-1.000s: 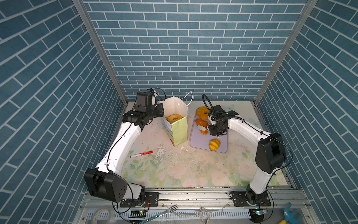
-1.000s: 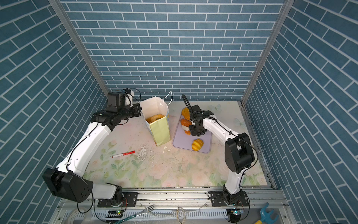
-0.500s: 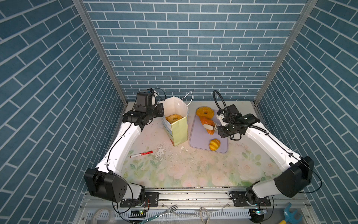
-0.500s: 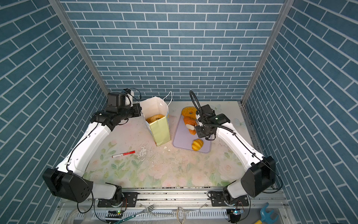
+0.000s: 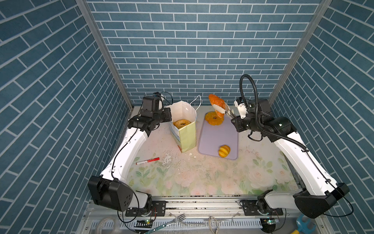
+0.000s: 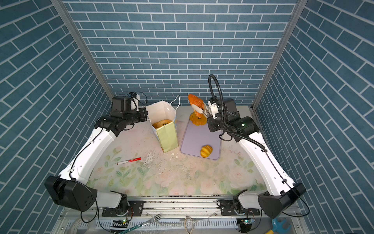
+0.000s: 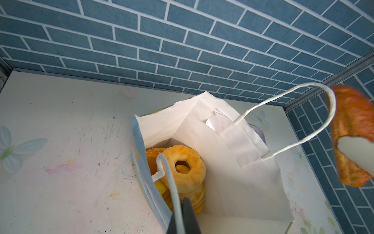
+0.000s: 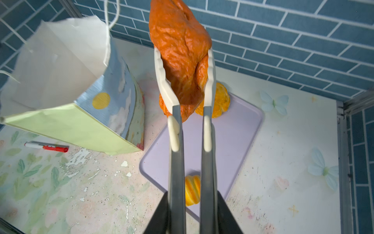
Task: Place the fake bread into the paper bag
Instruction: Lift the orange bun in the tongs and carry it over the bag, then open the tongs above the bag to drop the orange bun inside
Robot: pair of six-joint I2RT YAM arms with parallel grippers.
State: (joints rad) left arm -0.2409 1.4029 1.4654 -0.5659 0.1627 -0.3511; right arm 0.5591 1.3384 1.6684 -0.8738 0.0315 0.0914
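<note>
The paper bag (image 5: 185, 129) stands upright and open, with a ring doughnut (image 7: 185, 168) and other fake bread inside. My left gripper (image 7: 183, 202) is shut on the bag's near cord handle (image 7: 172, 182) at its left rim. My right gripper (image 8: 192, 202) is shut on metal tongs (image 8: 176, 162), whose white tips pinch a brownish-red croissant (image 8: 182, 50). The croissant (image 5: 216, 101) hangs in the air just right of the bag's mouth, above the tray's far end. A second ring doughnut (image 5: 213, 119) and a ridged roll (image 5: 224, 151) lie on the lilac tray (image 5: 216, 137).
A red and white marker (image 5: 147, 161) lies on the floral tabletop left of the bag's front, among flaked paint. Blue brick walls close in the back and both sides. The bag's far cord handle (image 7: 303, 121) loops up toward the croissant.
The right arm has drawn back and lifted the tongs, raising the croissant off the tray to bag-top height. The left gripper and the bag have not moved.
</note>
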